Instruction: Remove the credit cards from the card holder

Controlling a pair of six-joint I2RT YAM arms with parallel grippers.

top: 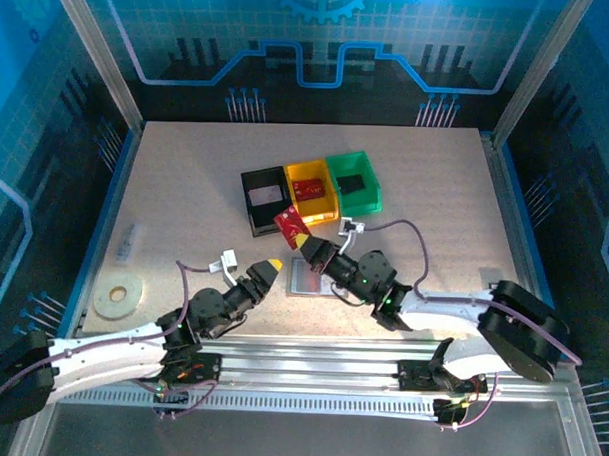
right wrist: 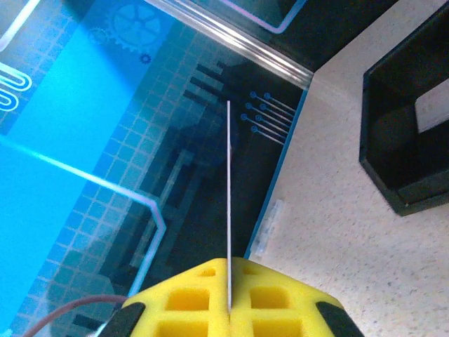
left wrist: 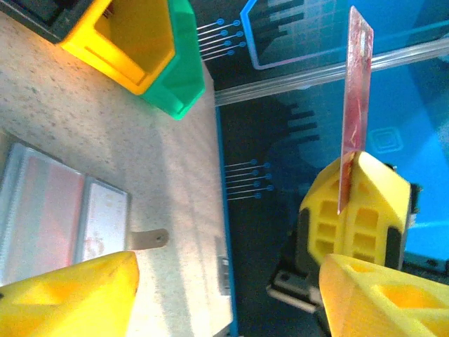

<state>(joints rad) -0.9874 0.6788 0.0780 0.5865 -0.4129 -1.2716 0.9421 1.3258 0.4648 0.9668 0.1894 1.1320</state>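
— At the left edge of the table (top: 186, 184), a tape roll (top: 115, 294), well apart from the work. Then the left gripper (top: 266, 274): fingers (left wrist: 70, 295) spread wide, nothing between them, just beside the card holder (top: 308, 278).
— And the holder?
— Flat and open on the table, seemingly 1 pinkish card (left wrist: 42, 217) in a sleeve. Above it, the right gripper (top: 309, 250) clamped on 1 red credit card (top: 292, 224), pinched at 1 end only.
— Risks?
— Might slip or swivel from so slim a pinch. Might clip the black bin (top: 265, 199) or yellow bin (top: 313, 188) rims close behind. Bare table further right, plenty of room for setting down.
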